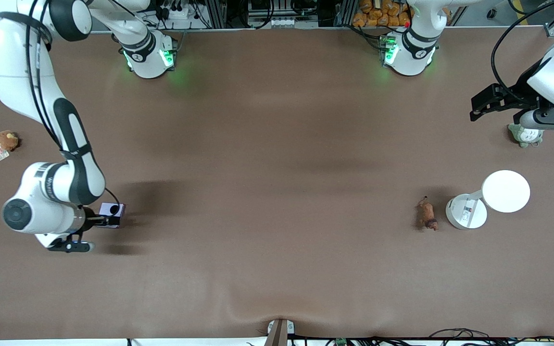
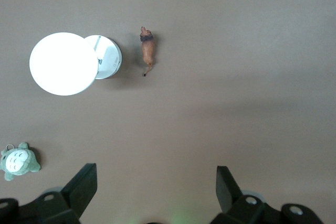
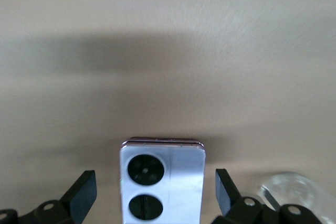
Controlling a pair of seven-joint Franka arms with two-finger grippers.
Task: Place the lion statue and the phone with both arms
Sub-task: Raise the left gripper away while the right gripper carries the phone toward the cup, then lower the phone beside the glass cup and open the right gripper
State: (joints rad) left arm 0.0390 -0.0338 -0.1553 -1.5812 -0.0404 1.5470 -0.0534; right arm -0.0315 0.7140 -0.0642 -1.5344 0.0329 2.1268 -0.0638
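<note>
My right tool sits low at the right arm's end of the bench, its 2 fingers spread wide with the phone between them and a clear gap on each side, so nothing is gripped. In the right wrist view I see the phone's pale lavender face and its 2 round black camera circles, but its lower part is cut off by the frame edge. From the front view the arm's wrist covers part of the phone, and I cannot tell whether it rests flat on the bench.

My left tool hangs over the left arm's end of the bench, its fingers parted wide and holding nothing. The left arm's hand hides the upper part of the grey-green plush in the front view; the left wrist view shows it whole, lying on the bench.

The lion statue lies on the bench toward the left arm's end, nearer the front camera than the plush, just beside a white lamp but not touching it. Its thin tail shows in the left wrist view; finer detail is too small for me to read.

A round brown plush toy with a tag lies near the bench edge at the right arm's end.
</note>
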